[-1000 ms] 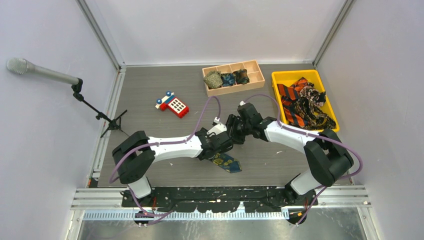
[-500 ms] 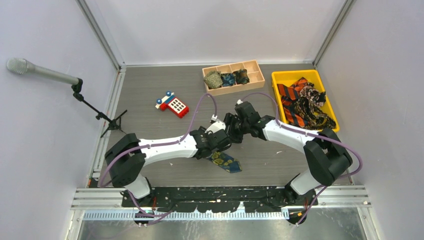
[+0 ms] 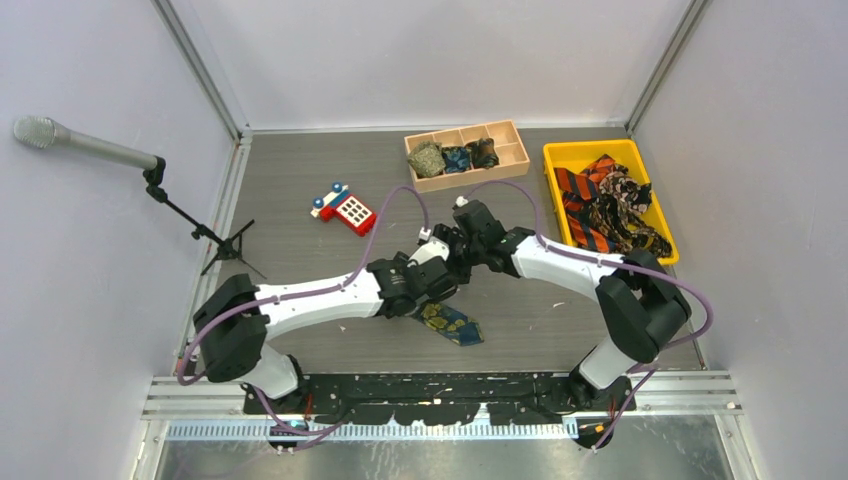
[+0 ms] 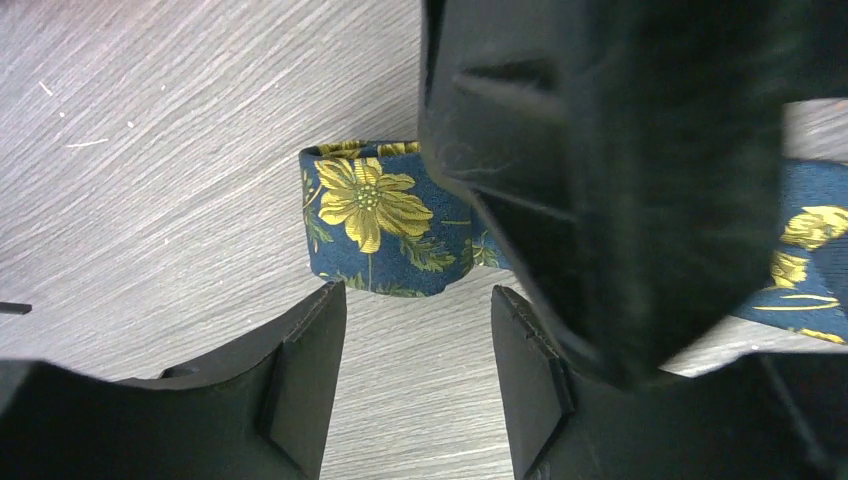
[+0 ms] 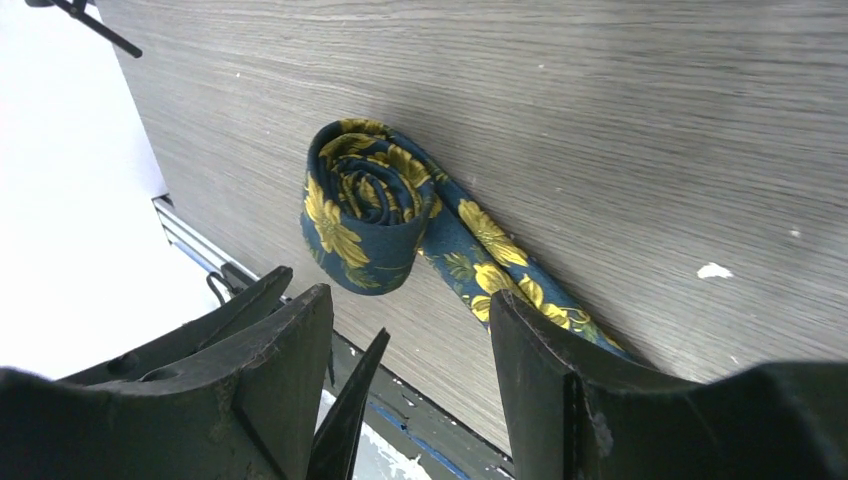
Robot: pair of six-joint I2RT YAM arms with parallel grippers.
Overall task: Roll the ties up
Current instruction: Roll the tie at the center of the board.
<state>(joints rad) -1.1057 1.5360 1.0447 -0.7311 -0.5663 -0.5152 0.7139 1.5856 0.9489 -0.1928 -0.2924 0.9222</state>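
Observation:
A navy tie with yellow flowers lies mid-table, one end rolled into a coil (image 5: 365,210) and its tail (image 5: 520,290) running flat away from it. Only the tail (image 3: 455,325) shows in the top view, where both grippers cover the coil. In the left wrist view the coil (image 4: 385,225) lies just ahead of my left gripper (image 4: 418,300), which is open and empty. My right gripper (image 5: 405,310) is open too, hovering just off the coil, and its black body (image 4: 620,180) fills the left wrist view's upper right. More ties (image 3: 605,205) are piled in the yellow bin.
A wooden divided box (image 3: 510,150) at the back holds three rolled coils (image 3: 455,157). The yellow bin (image 3: 560,155) stands at the back right. A red-and-blue toy phone (image 3: 345,208) lies left of centre, and a microphone stand (image 3: 200,230) is at the left edge.
Both grippers have risen a little, the right one also shifting left, staying together over the coil. Their jaws have spread slightly wider.

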